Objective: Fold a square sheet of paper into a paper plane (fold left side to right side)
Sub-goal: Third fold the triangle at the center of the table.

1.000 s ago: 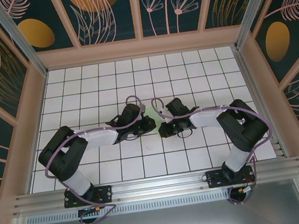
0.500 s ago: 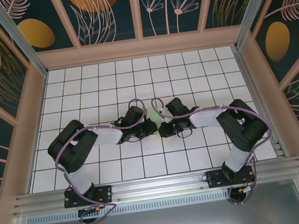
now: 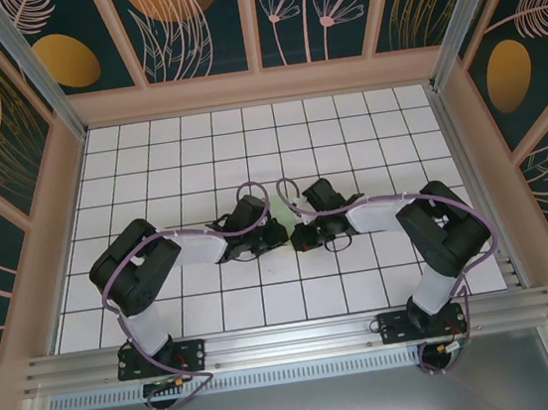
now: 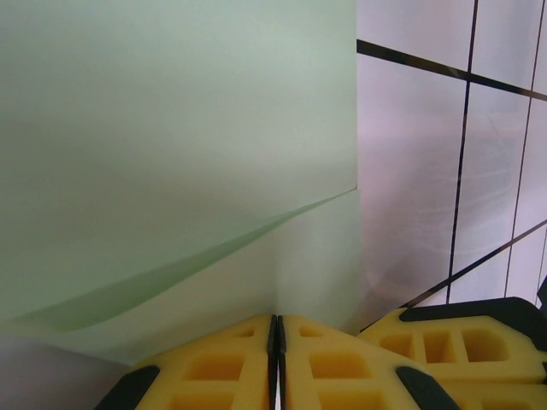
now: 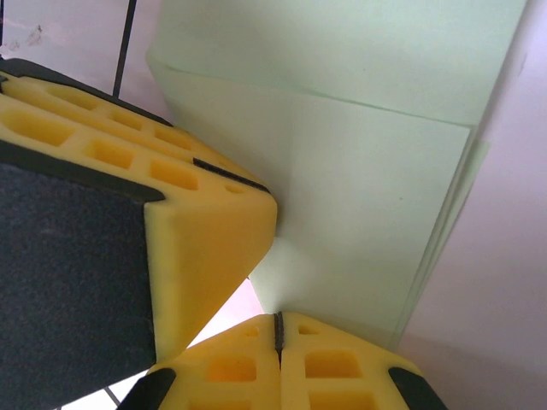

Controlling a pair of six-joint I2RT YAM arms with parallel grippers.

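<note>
Mint-green square sheet of paper (image 4: 171, 128), partly folded, is lying at the centre of the table (image 3: 149, 160). Left gripper (image 4: 275, 329) and right gripper (image 5: 277, 329) are facing each other, each pinching the paper's edge between closed jaws.

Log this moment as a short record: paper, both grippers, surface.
paper: pale green sheet of paper, folded into layers, creases showing
left: left gripper shut on the sheet's near edge
right: right gripper shut on a corner of the sheet
position: the two grippers tip to tip at mid-table
surface: white grid table
</note>
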